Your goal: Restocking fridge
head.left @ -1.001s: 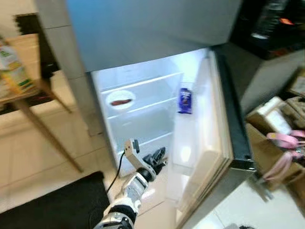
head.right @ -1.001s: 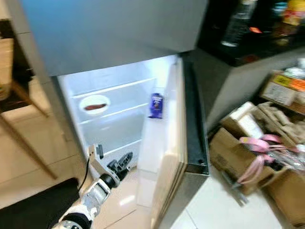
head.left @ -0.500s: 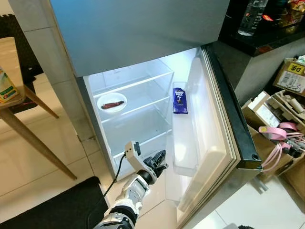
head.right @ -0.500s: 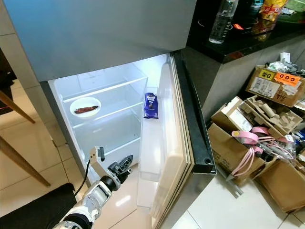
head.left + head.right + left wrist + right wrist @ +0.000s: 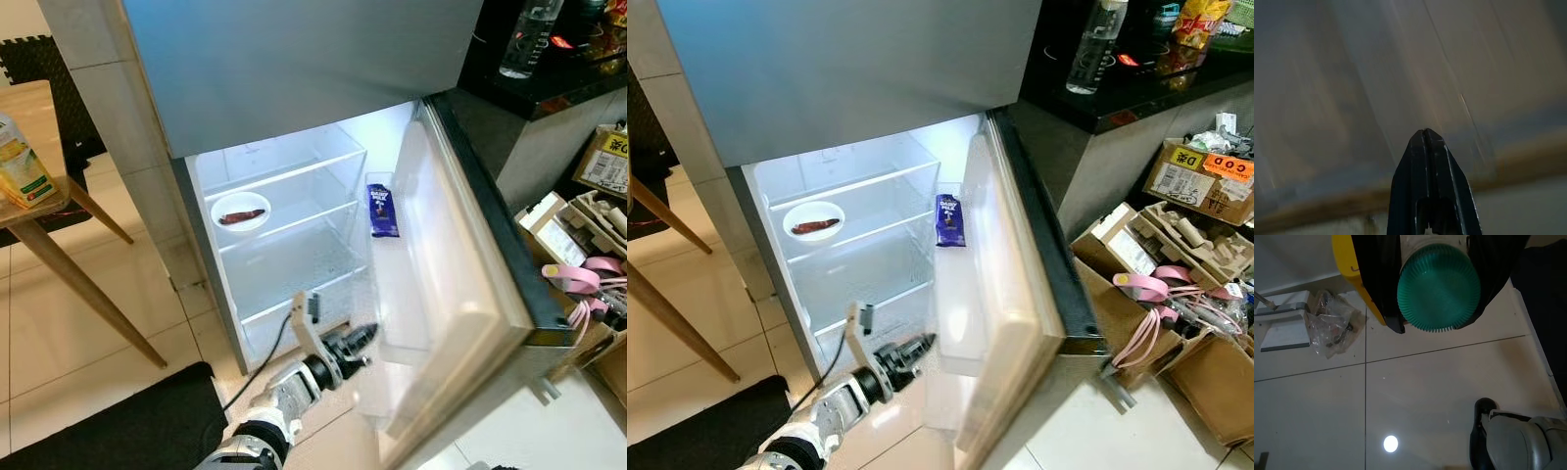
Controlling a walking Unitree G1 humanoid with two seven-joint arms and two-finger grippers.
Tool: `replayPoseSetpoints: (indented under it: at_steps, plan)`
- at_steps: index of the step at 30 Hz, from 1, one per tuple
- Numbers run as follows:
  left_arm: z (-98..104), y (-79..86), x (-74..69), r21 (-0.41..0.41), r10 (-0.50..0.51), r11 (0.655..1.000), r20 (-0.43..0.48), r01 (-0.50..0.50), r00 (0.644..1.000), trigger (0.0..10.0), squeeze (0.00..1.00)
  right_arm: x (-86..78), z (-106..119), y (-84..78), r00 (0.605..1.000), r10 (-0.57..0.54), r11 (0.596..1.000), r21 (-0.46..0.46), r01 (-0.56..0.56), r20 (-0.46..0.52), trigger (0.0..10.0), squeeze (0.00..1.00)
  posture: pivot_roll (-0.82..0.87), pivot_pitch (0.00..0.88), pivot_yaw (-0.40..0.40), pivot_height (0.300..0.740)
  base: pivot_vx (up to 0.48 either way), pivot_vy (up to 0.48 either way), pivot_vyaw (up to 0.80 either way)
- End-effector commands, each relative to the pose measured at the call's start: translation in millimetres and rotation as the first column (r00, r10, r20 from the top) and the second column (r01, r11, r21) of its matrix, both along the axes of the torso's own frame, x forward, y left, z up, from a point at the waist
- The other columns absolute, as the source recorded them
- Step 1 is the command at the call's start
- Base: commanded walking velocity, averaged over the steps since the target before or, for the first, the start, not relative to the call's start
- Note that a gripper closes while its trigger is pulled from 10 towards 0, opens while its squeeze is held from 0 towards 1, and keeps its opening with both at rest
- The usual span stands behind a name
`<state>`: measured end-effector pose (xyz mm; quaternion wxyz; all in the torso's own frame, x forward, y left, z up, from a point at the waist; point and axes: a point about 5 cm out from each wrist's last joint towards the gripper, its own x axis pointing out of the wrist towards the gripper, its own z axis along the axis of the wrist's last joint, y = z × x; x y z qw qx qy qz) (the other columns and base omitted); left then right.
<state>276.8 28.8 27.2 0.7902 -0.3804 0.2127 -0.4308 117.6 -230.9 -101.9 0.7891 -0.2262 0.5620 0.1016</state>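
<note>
The fridge (image 5: 294, 69) has its lower compartment lit and its door (image 5: 460, 264) swung out to the right. A white plate with a red piece of food (image 5: 241, 211) sits on the middle shelf. A purple chocolate bar (image 5: 383, 211) stands in the door rack. My left gripper (image 5: 367, 336) is shut and empty, low in front of the bottom shelf, with its tips by the door's lower bin (image 5: 402, 323). My right gripper (image 5: 1437, 323) hangs over the floor, shut on a green-capped bottle (image 5: 1439, 288) with a yellow label.
A wooden table (image 5: 44, 211) with a carton (image 5: 22, 162) stands at the left, and a black mat (image 5: 108, 421) lies at my feet. Open cardboard boxes (image 5: 1176, 294) crowd the floor at the right, below a dark counter (image 5: 1136, 83) holding a water bottle (image 5: 1095, 44).
My left gripper has moved right, toward the inner side of the door, and the door appears swung wider. The camera has also shifted a little.
</note>
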Motion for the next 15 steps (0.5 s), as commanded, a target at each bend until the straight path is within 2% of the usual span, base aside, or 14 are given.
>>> replayPoseSetpoints:
  at_steps: [1,4,6,10,13,15]
  plan:
    - [23,-76.4,-22.3,-0.155,-0.187,0.97,0.016,0.187,0.982,10.0,0.0,-4.1,0,-6.3,1.0,-0.011,1.0,-0.02,0.011,-0.01,10.0,0.0,-0.13,0.054,-0.026,0.74,0.0,0.0,0.0]
    - [27,-82.7,-24.4,-0.173,-0.216,0.961,0.025,0.218,0.976,10.0,0.0,-4.7,0,-7.0,1.0,-0.012,1.0,-0.021,0.012,-0.011,10.0,0.0,-0.14,0.049,-0.022,0.74,0.0,0.0,0.0]
    - [36,-92.3,-27.6,-0.225,-0.26,0.938,0.048,0.264,0.964,10.0,0.0,-6.5,0,-7.6,1.0,-0.014,1.0,-0.023,0.014,-0.015,10.0,0.0,-0.14,0.051,-0.021,0.74,0.0,0.0,0.0]
    - [42,-98.0,-31.2,-0.262,-0.295,0.916,0.071,0.304,0.953,10.0,0.0,-7.9,-1,-7.6,1.0,-0.016,1.0,-0.023,0.016,-0.019,10.0,0.0,-0.14,0.052,-0.02,0.74,0.0,0.0,0.0]
    - [41,-96.2,-32.7,-0.262,-0.293,0.916,0.081,0.304,0.953,10.0,0.0,-9.0,-1,-6.7,1.0,-0.019,1.0,-0.02,0.018,-0.022,10.0,0.0,-0.14,0.056,-0.018,0.74,0.0,0.0,0.0]
    - [32,-83.6,-27.6,-0.235,-0.227,0.944,0.051,0.233,0.973,10.0,0.0,-9.9,-2,-5.6,0.999,-0.021,1.0,-0.015,0.021,-0.026,10.0,0.0,-0.14,0.057,-0.019,0.74,0.0,0.0,0.0]
